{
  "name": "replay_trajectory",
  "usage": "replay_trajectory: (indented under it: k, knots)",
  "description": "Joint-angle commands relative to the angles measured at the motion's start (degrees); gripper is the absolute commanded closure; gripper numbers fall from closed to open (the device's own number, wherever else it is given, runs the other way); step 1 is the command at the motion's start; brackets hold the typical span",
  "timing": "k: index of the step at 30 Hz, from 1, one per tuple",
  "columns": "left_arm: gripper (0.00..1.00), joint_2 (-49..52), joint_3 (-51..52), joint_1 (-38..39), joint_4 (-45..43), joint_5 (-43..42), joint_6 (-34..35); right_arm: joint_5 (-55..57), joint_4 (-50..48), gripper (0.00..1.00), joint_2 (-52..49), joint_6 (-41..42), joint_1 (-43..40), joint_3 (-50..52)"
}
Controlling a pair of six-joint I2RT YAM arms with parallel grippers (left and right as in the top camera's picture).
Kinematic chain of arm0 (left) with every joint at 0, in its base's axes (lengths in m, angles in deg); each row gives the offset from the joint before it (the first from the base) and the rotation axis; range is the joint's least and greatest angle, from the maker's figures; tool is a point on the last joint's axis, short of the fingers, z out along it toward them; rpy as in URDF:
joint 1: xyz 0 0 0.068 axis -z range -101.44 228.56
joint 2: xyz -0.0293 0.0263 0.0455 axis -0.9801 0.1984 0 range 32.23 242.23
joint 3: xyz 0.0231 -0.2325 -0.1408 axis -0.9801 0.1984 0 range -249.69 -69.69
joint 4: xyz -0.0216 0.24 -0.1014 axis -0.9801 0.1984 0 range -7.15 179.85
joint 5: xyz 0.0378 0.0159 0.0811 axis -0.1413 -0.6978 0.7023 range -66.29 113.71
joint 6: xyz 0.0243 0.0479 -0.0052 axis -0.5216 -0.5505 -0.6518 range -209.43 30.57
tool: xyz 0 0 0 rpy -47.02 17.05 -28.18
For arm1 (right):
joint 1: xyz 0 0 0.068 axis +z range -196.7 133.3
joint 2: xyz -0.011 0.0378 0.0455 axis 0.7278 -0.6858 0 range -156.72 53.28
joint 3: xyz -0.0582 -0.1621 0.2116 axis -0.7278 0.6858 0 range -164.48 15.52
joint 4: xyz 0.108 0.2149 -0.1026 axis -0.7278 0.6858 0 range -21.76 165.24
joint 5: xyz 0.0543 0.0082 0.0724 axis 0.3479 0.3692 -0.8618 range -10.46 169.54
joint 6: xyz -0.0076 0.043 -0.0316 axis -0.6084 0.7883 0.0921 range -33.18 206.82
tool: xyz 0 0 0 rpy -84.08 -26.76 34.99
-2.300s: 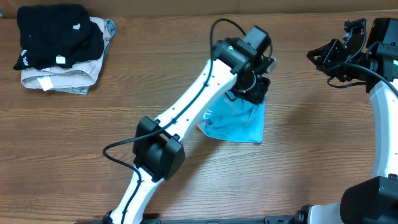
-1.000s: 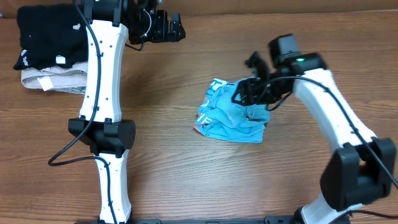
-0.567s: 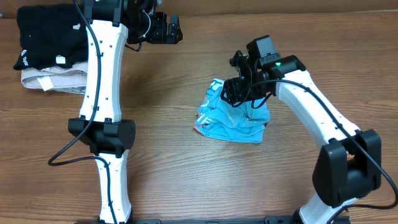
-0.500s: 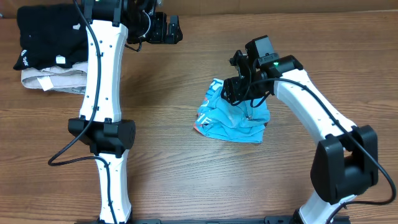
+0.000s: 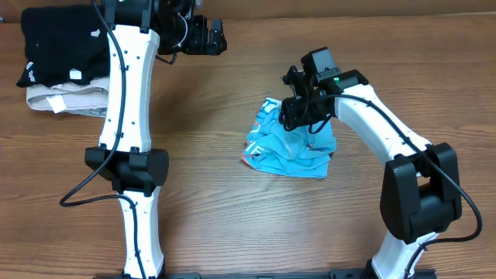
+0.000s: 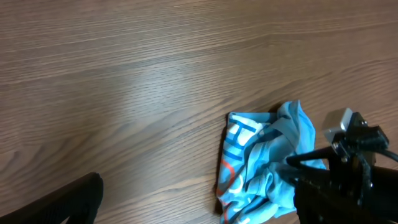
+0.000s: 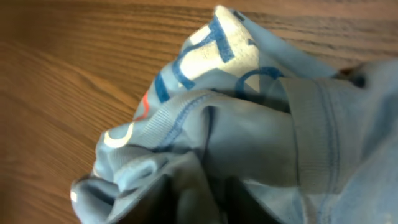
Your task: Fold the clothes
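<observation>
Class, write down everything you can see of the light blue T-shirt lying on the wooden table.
The light sky-blue T-shirt of thin, soft-looking fabric lies crumpled in a loose heap near the middle of the brown wooden table, not yet folded. White lettering and a small red mark show among the wrinkles, and a stitched hem runs across one fold. The right gripper rests on its far side, jaws down in the cloth; whether they have pinched it cannot be told. Nothing else touches it.

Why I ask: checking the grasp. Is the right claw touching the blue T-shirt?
Touching. Overhead, the right claw sits down on the T-shirt; the right wrist view shows its fabric bunched up right at the claw's dark tips along the bottom edge.
</observation>
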Motion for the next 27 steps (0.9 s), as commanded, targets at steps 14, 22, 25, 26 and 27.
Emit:
replay_trajectory:
  k: [14,22,25,26,27]
  knots:
    - [0.0,-0.5,0.3,0.3,0.1,2.5,-1.3,-6.0,21.3,0.96,8.8,-0.2,0.3,-1.2]
    - [0.0,-0.5,0.3,0.3,0.2,2.5,-1.3,-5.6,26.1,0.96,8.8,0.5,2.4,4.3]
    - [0.0,-0.5,0.3,0.3,0.2,2.5,-1.3,-4.2,26.0,0.96,8.8,2.8,2.6,8.3]
    - [0.0,-0.5,0.3,0.3,0.2,2.5,-1.3,-3.8,26.0,0.96,8.8,3.5,2.6,9.6]
    - [0.0,-0.5,0.3,0.3,0.2,2.5,-1.4,-3.8,26.0,0.96,8.8,3.9,2.6,10.9]
